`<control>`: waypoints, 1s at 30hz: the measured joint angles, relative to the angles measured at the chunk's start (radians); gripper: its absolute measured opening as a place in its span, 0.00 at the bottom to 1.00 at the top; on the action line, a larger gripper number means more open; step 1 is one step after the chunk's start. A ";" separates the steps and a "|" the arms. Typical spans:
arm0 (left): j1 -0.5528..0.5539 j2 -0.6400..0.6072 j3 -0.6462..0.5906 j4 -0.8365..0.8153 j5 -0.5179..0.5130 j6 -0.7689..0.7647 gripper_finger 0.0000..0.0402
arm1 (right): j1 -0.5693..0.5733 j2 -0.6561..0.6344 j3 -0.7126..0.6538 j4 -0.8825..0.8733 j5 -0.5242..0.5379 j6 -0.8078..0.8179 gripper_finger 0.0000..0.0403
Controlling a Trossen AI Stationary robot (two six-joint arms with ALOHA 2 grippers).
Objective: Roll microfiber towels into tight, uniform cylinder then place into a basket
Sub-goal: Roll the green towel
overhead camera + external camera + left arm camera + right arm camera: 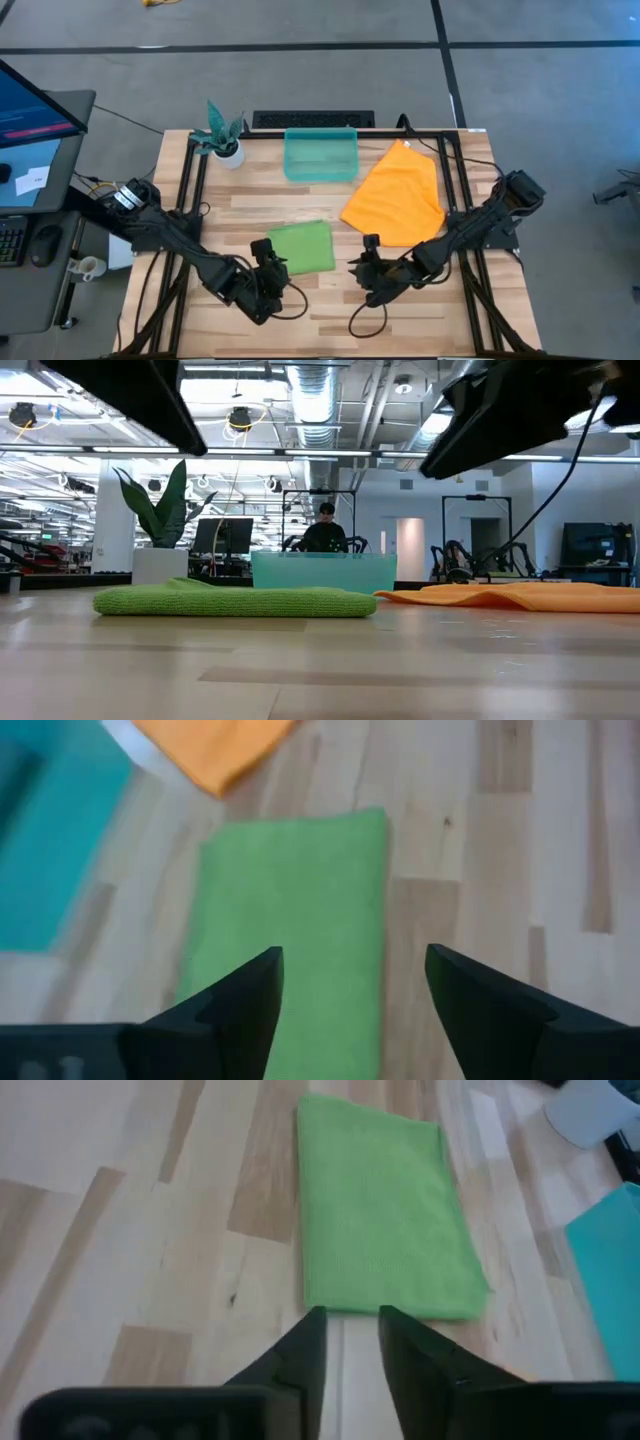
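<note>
The lime green towel [302, 246] lies folded into a flat rectangle on the wooden table, near the middle front; it also shows in the low view [235, 600]. The orange towel [397, 195] lies spread out flat to its far right. The teal basket [321, 155] stands at the far edge. My left gripper [355, 980] hovers open over the green towel's [300, 910] near-left end [268, 252]. My right gripper [352, 1330] hangs just off the green towel's [385, 1220] right edge [366, 258], with a narrow gap between its fingers.
A white pot with a teal plant [228, 150] stands at the far left beside the basket. A dark keyboard [312, 120] lies beyond the far edge. A person [325, 530] sits in the room behind the basket. Bare wood lies along the near edge [330, 320].
</note>
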 joint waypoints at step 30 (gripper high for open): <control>-0.063 0.100 -0.364 0.385 -0.010 -0.090 0.57 | -0.151 0.236 0.000 0.334 -0.180 -0.155 0.49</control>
